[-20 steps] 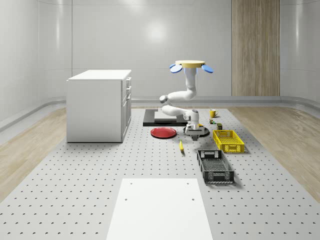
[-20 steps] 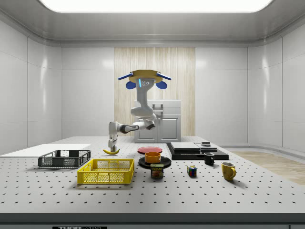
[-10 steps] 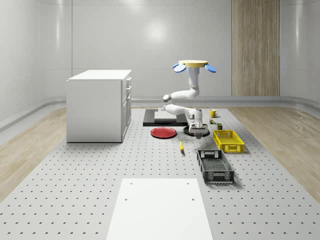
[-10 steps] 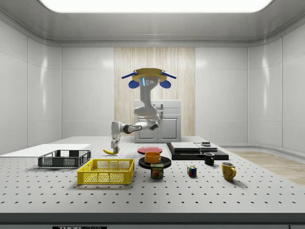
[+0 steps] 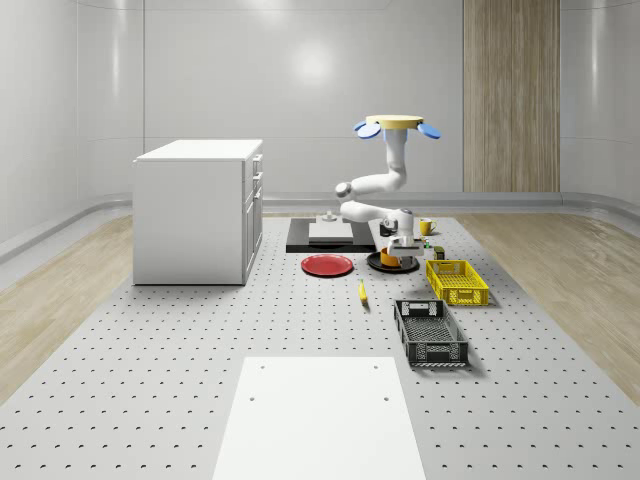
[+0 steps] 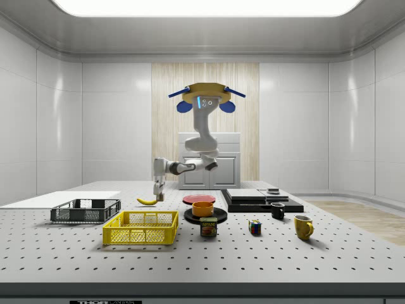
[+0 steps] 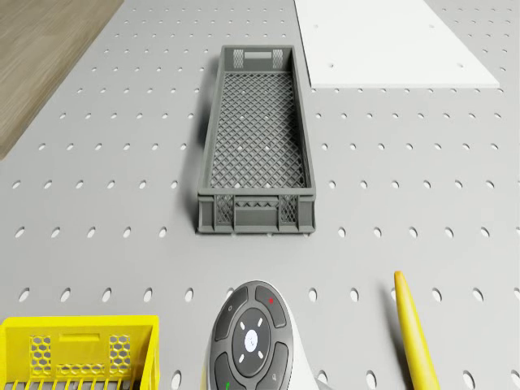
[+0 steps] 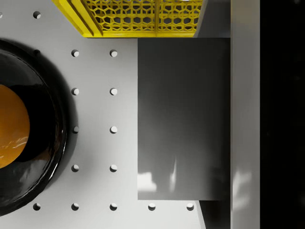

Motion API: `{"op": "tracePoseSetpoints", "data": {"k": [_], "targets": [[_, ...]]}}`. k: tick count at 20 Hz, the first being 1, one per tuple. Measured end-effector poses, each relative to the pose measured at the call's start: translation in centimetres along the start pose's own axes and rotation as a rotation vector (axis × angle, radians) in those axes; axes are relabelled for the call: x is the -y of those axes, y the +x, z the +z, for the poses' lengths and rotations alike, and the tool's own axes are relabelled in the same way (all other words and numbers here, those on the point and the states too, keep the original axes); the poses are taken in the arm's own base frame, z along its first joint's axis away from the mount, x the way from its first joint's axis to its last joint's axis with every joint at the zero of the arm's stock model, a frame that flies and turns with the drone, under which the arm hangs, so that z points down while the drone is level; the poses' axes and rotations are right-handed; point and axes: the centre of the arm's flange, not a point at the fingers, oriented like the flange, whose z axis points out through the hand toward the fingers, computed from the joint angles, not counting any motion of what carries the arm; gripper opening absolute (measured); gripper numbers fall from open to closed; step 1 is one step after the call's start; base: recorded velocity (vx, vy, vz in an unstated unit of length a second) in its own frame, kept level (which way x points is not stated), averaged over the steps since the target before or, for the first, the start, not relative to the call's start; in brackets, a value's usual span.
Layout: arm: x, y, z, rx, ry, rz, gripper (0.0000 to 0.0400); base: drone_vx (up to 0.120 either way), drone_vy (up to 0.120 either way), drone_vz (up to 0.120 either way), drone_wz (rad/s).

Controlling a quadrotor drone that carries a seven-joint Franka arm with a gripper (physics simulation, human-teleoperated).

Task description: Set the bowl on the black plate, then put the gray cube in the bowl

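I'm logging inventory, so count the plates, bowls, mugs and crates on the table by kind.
Plates: 2, the red plate and the black plate
Bowls: 1, the orange bowl
Mugs: 2, the black mug and the yellow mug
Crates: 2, the yellow crate and the gray crate
Total: 7

Whole-scene view: high up, far back, looking along the table point(image 5: 150, 400). Side view: low, far off, at the table's edge. Drone view: looking down on the gray basket point(image 7: 256, 154). Wrist view: close above the black plate point(image 8: 55, 143), also seen in both far views.
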Motion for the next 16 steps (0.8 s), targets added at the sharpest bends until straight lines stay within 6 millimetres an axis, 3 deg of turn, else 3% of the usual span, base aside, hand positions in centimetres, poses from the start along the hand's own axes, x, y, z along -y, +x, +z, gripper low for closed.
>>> {"op": "tracePoseSetpoints", "data": {"k": [3, 7, 10, 14, 16], "targets": [[0.00, 0.00, 0.00, 0.000, 0.000, 0.000, 0.0250, -0.120, 0.093, 0.093, 0.000], [0.00, 0.00, 0.00, 0.000, 0.000, 0.000, 0.0250, -0.110, -0.080, 0.000, 0.000], [0.00, 0.00, 0.00, 0.000, 0.000, 0.000, 0.0250, 0.000, 0.000, 0.027, 0.000], [0.00, 0.00, 0.00, 0.000, 0.000, 0.000, 0.0250, 0.000, 0.000, 0.120, 0.000], [0.00, 0.00, 0.00, 0.000, 0.000, 0.000, 0.0250, -0.100, 0.000, 0.120, 0.000]]}}
